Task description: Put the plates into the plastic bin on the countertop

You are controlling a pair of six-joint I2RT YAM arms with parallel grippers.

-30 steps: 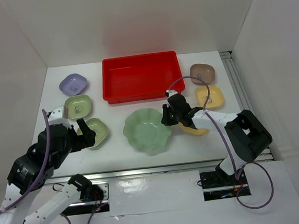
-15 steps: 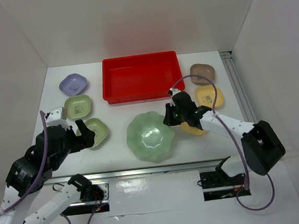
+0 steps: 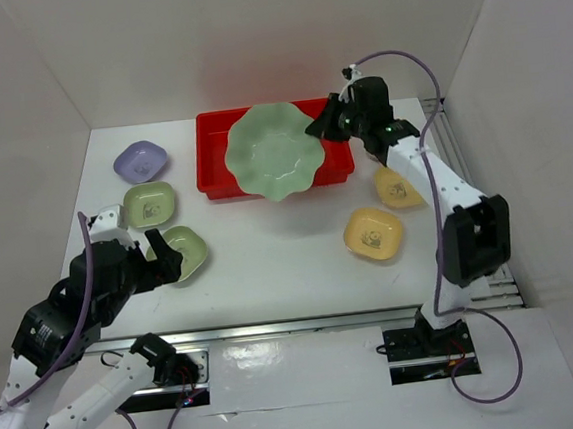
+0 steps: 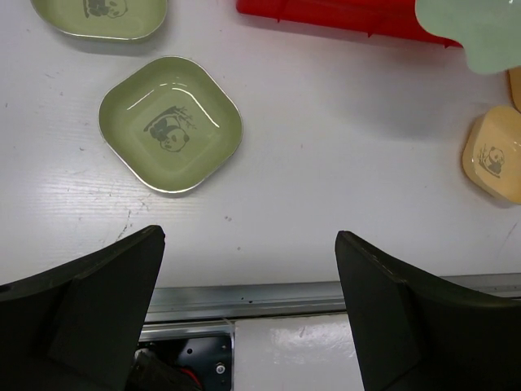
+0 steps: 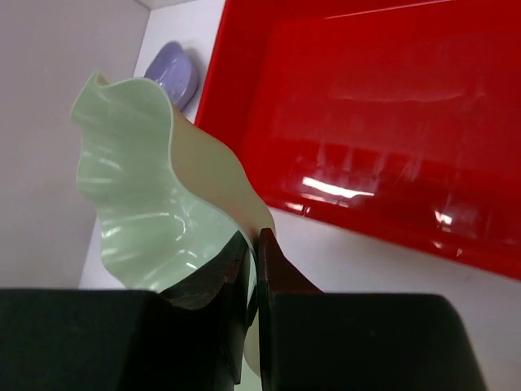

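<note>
**R claw (image 3: 322,131) has large green plate (image 3: 273,153) at the red bin (image 3: 210,166); L claw (image 3: 163,255) wide open**

Surface is a plain white tabletop (image 3: 269,246) w/ white walls (image 3: 251,37) on three sides.

The red bin lies just below and ahead of the R claw, seen from its wrist cam. The large green plate hangs tilted over the bin's middle and hides much of it from above. Can't tell if the plate touches the bin.

R claw: jaws nearly together, pinching the plate's scalloped rim. The plate fans out to the L of the claw, w/ nothing else in the grip. A far yellow dish (image 3: 399,189) sits under the R arm. A near yellow dish (image 3: 374,234) is well behind the claw, flat on the tabletop.

L claw: jaws spread as wide as they go, holding nothing, touching nothing. A near green dish (image 3: 183,252) w/ a panda print lies just ahead of it, slightly L in the wrist cam. A far green dish (image 3: 150,203) is beyond that, and a lavender dish (image 3: 141,162) farther off again. All three lie flat, apart from each other.
</note>
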